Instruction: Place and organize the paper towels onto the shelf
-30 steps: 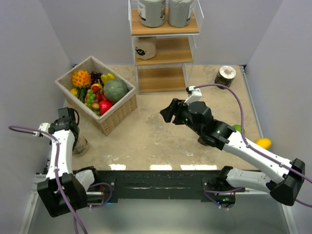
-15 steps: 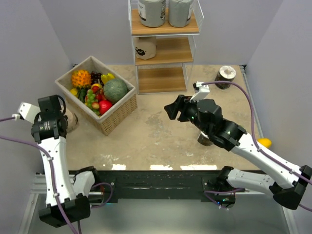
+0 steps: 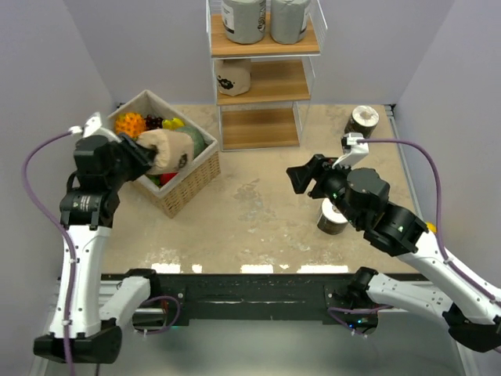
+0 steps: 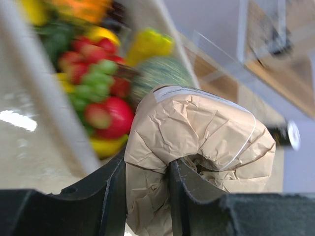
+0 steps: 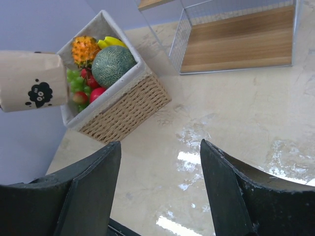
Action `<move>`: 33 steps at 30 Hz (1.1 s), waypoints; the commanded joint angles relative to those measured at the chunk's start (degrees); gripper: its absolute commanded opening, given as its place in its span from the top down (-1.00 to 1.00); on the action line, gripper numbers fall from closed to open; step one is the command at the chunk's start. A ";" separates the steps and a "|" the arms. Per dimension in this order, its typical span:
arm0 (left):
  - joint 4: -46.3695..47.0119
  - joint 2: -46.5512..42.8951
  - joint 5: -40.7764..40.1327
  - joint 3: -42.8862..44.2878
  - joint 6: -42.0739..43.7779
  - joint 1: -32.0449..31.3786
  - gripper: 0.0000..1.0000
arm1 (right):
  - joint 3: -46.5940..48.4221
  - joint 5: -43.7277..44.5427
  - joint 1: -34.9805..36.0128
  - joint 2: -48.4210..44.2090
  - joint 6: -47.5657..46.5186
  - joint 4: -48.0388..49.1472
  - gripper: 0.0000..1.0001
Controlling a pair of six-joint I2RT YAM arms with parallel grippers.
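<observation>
The shelf [image 3: 258, 129] already carries three of the six rolls. The two grey rolls [image 3: 243, 20] [image 3: 290, 20] stand on its top board and a printed tan roll [image 3: 233, 78] on its middle board, while its bottom board is bare.

The big change is in the left arm [image 3: 82, 235]. A second ago it was folded low, far left of the shelf by the table's near edge. Now it has swung up and forward and carries the second tan roll [image 3: 168, 151] in the air left of the shelf, over the wicker basket [image 3: 192, 184]. I judge that a fourth roll is picked and on its way, and the free space on the middle board beside its twin looks the likely spot.

The right arm [image 3: 407, 235] has drawn back to the right of the shelf's front. That leaves the approach open and uncovers one dark-wrapped roll [image 3: 333, 218] on the table, nearer than the shelf and to its right. The other dark-wrapped roll [image 3: 362, 121] stands just right of the shelf's foot. Both are yet to be shelved.

The left gripper [image 4: 147, 169] is clamped tight on the second tan roll's wall. One finger presses the outside of the wrapper and the other appears to be pushed into the hollow core.

The right gripper [image 5: 160, 147] has its jaws roughly half apart, holding and touching nothing; only table and basket show between them.
</observation>
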 commanded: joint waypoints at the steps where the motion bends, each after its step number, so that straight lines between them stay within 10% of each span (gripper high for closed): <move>1: 8.40 3.76 0.04 6.14 1.39 -14.94 0.53 | -0.82 2.81 0.03 -1.75 -0.67 -1.98 -0.38; 5: 4.71 16.30 -14.45 11.86 2.79 -37.31 0.48 | -1.00 4.66 0.03 -3.59 0.82 -4.69 -0.37; 11: 7.34 28.27 -20.54 12.40 2.53 -49.41 0.40 | -1.88 9.23 0.03 -7.90 3.10 -8.57 -0.36; 33: 15.08 39.29 -18.87 2.29 3.94 -51.27 -0.31 | -6.54 9.41 -0.06 -2.03 6.80 -7.52 -0.38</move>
